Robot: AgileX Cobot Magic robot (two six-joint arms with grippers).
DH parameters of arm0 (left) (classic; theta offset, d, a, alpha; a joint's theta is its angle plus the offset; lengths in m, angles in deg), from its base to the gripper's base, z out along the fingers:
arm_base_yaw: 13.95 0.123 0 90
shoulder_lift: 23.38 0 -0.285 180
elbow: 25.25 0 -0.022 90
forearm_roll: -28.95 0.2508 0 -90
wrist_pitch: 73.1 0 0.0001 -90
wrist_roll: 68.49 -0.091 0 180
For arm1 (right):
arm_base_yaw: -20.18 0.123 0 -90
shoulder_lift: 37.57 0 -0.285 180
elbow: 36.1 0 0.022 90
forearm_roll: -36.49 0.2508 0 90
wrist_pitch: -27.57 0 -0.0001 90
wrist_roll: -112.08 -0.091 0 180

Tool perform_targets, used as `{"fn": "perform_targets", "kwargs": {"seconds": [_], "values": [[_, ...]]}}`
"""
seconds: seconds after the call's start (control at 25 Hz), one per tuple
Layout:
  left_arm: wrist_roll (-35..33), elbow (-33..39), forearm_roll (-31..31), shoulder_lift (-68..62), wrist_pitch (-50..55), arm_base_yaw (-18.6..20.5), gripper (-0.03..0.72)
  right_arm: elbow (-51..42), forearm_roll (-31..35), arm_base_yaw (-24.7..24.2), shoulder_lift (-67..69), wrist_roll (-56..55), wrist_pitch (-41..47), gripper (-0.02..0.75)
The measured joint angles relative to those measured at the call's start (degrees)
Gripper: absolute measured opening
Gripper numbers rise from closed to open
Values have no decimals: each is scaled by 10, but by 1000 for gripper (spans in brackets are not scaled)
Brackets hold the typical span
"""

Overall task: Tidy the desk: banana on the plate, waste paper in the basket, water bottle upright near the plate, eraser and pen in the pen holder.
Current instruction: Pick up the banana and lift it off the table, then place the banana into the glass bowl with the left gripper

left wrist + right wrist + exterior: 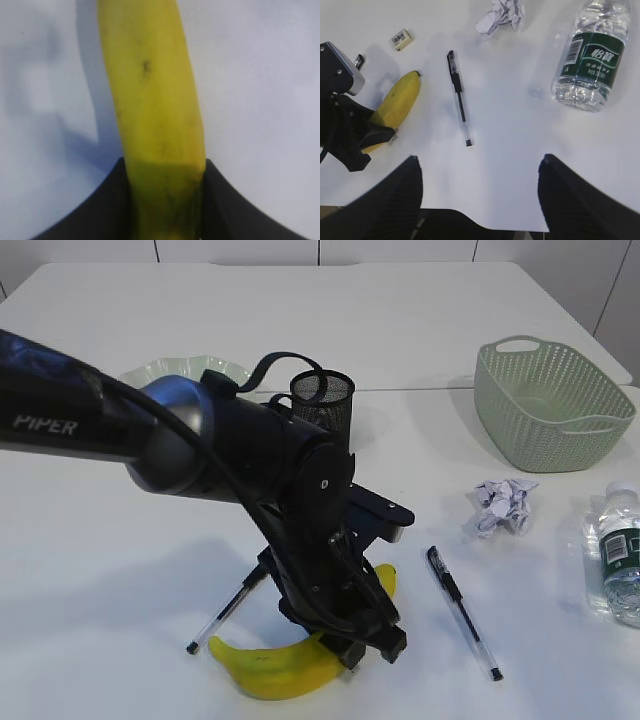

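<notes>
Exterior view: the black left arm reaches down over the white table (120, 540), and its left gripper (345, 630) sits on the curved yellow banana (275, 670) near the front edge. A second clear pen with a black cap (225, 615) lies partly under the arm. Behind it stand the black mesh pen holder (325, 400) and the pale green scalloped plate (175, 370) (mostly hidden by the arm). To the right lie a clear pen with black grip (462, 612), a crumpled ball of white paper (503, 505), the clear plastic water bottle with a green label (622, 555) on its side, and the light green woven basket (550, 400).

Left wrist view: the banana (150, 100) runs between the two dark fingers (230, 205), which press against both its sides.

Right wrist view: the right gripper (480, 195) hangs above the table with its fingers spread wide, holding nothing. Below it are the pen (459, 97), bottle (592, 55), paper (502, 17), banana (397, 102) and a small cream eraser with a barcode (400, 38), near the banana's tip.
</notes>
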State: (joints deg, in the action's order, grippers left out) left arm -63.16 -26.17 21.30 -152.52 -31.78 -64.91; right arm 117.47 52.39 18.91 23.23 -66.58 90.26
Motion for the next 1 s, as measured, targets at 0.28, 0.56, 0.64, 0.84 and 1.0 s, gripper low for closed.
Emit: {"fn": "perform_targets", "kwargs": {"seconds": [0.28,0.56,0.64,0.84,1.0], "values": [[1,-25,45,26,59,-1,235,0,0,0,0,1,0,534],[1,-73,135,123,62,52,235,0,0,0,0,10,0,533],[1,-88,143,139,62,95,235,0,0,0,0,10,0,533],[1,-123,146,144,36,221,235,0,0,0,0,13,-2,533],[1,-153,113,143,-23,325,235,0,0,0,0,14,-6,534]]}}
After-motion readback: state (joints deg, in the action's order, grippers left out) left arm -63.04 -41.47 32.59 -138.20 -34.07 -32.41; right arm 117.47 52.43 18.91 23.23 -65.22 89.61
